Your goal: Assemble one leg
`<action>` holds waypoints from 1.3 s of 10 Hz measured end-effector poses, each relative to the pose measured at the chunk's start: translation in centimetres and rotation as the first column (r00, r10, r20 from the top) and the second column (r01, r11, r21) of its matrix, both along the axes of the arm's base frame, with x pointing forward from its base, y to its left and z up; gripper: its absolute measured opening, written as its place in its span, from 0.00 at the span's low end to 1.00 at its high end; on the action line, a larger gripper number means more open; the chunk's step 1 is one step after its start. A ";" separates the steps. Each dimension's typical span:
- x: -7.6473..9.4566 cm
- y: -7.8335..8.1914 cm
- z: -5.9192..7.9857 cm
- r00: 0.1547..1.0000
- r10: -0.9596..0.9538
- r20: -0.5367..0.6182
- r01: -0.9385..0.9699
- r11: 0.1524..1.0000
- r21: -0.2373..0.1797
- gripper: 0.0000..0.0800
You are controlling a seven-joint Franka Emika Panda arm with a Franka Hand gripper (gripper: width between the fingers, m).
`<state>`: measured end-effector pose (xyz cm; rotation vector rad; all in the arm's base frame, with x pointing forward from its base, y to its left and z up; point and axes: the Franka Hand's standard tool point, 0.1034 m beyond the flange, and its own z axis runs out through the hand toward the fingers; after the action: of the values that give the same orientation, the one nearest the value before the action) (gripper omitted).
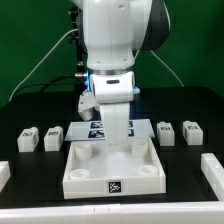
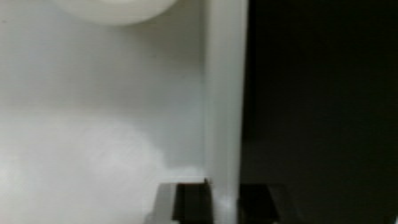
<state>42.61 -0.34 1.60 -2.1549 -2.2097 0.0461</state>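
The large white tray (image 1: 85,165) with round corner sockets lies in the middle of the table, a tag on its near wall. My gripper (image 1: 120,140) reaches straight down onto the tray's far wall. In the wrist view my gripper (image 2: 228,205) has its dark fingers (image 2: 192,205) on either side of the tray's thin upright wall (image 2: 226,100), pressed against it. One round socket (image 2: 116,8) shows on the tray floor. Two legs (image 1: 28,138) (image 1: 52,134) lie loose at the exterior view's left and two more (image 1: 166,131) (image 1: 190,131) at its right.
The marker board (image 1: 97,128) lies just behind the tray, partly hidden by my arm. White blocks stand at the front left (image 1: 3,176) and front right (image 1: 212,170) of the exterior view. Black table (image 2: 329,100) borders the tray's wall.
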 end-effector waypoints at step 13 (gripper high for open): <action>7.1 7.5 0.1 0.999 -0.038 0.021 0.037 0.999 0.038 0.07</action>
<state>49.68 7.19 1.69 -2.1871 -2.1624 -0.0203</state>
